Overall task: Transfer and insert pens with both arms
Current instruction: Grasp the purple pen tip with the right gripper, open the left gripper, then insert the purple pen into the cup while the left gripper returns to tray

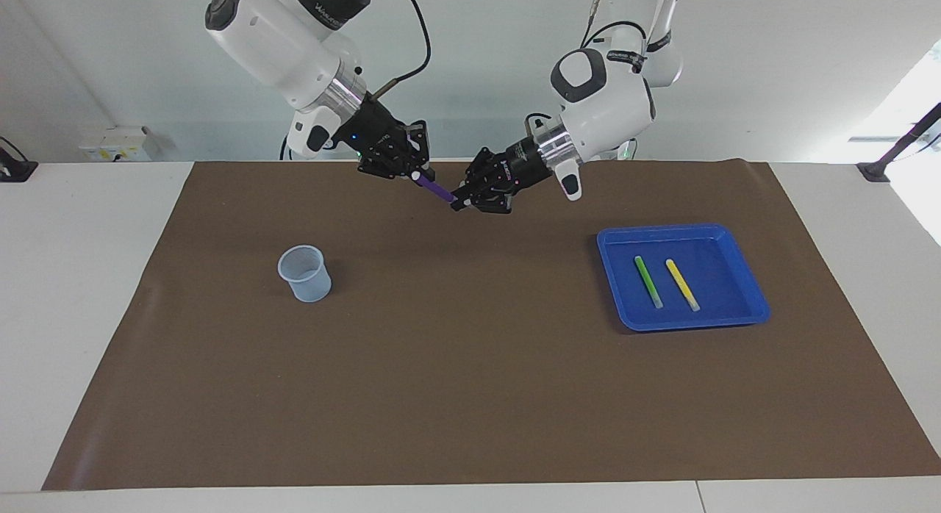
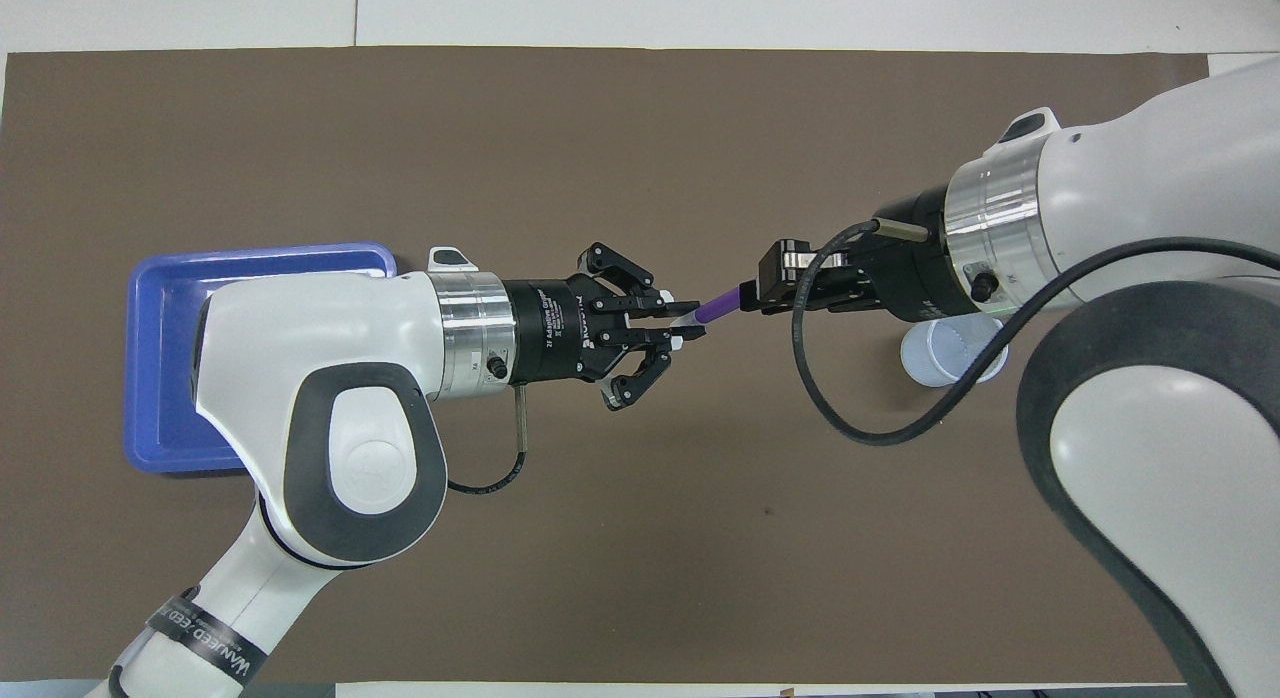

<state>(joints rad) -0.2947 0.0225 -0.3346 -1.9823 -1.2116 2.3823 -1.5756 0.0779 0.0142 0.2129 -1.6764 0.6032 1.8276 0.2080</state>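
Purple pen (image 1: 437, 190) pinched by left claw (image 1: 462, 201); right claw (image 1: 414, 173).

You're in a robotics lab. Two white arms (image 1: 294, 50) stand at a plain table (image 1: 88, 292) with a brown mat (image 1: 470, 395).

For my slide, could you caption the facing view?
Both grippers, left and right, grip the purple pen mid-handover above the brown mat.
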